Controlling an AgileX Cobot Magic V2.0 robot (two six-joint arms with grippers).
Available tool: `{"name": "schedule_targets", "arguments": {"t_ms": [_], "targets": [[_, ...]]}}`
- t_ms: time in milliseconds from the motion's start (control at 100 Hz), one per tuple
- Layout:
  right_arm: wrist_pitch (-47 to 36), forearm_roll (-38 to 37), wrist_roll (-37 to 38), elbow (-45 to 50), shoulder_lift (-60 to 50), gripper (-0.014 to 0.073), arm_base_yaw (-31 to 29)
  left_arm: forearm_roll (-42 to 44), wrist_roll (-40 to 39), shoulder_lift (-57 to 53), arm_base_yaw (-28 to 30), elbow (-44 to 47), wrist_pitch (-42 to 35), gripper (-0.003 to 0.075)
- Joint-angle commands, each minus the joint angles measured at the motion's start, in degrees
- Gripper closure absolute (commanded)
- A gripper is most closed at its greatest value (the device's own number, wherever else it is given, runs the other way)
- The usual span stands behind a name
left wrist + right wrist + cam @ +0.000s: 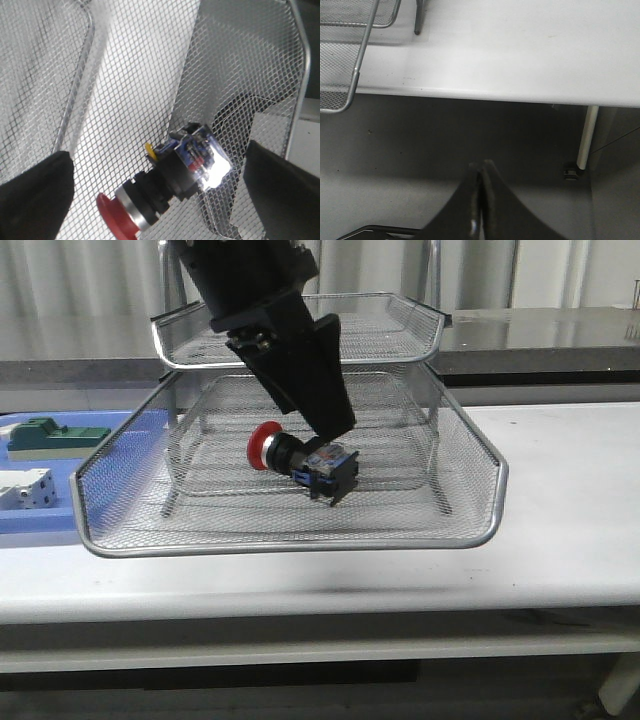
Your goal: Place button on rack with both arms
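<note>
Item: button (298, 460), red mushroom head pointing left, blue rear block to the right, lying on its side on the mesh floor of the pulled-out lower tray of the rack (470, 530). My left gripper (160, 185) hangs directly over it, fingers (35, 192) spread wide on either side and not touching it; nothing is held. My right gripper (480, 200) sits off the near right edge of the table (520, 55), fingers pressed together, empty. To the far left: a blue tray (60, 525) holding a green block (50, 435) and a white block (25, 488). Step in hand, as I judge it: release, with the placing apparently done. Next move calls for lifting my left arm straight up, clear of the upper tray's rim.
</note>
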Motion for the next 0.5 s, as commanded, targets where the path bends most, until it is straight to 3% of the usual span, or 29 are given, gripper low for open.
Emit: {"name": "schedule_targets", "arguments": {"t_ms": [0,140,490], "targets": [[-3.1,-0.5,0.0,-1.8,0.3,0.0664,-0.3,-3.9,-1.8,-3.1,-0.5,-3.7,1.7,0.0059],[-3.1,-0.5,0.0,-1.8,0.3,0.0664,-0.3,-3.7,-4.8,-3.1,-0.5,-9.2,8.4,0.0059],[-3.1,-0.5,0.0,-1.8,0.3,0.0664,-0.3,3.4,-12.4,-10.3,1.9,-11.9,8.3,0.0062]]}}
